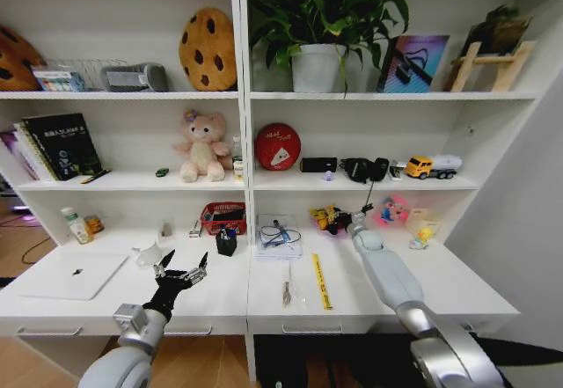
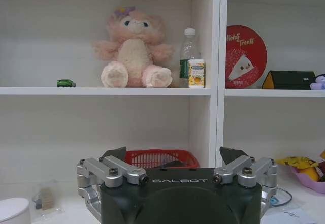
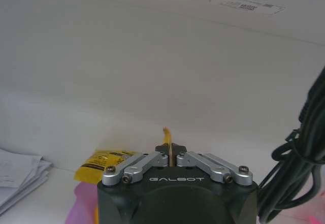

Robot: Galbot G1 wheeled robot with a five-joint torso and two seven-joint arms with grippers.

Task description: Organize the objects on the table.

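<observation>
The right tool (image 1: pixel 337 222) pinched a thin yellow item (image 3: pixel 166 132) at the desk's (image 1: pixel 440 274) back, which might slip; the left tool (image 1: pixel 180 267) hovered spread.

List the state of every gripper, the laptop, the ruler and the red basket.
left gripper: open, hovering over the table
right gripper: shut on a thin yellow item
laptop: lid closed, flat
yellow ruler: lying flat
red basket: upright, holding dark items
</observation>
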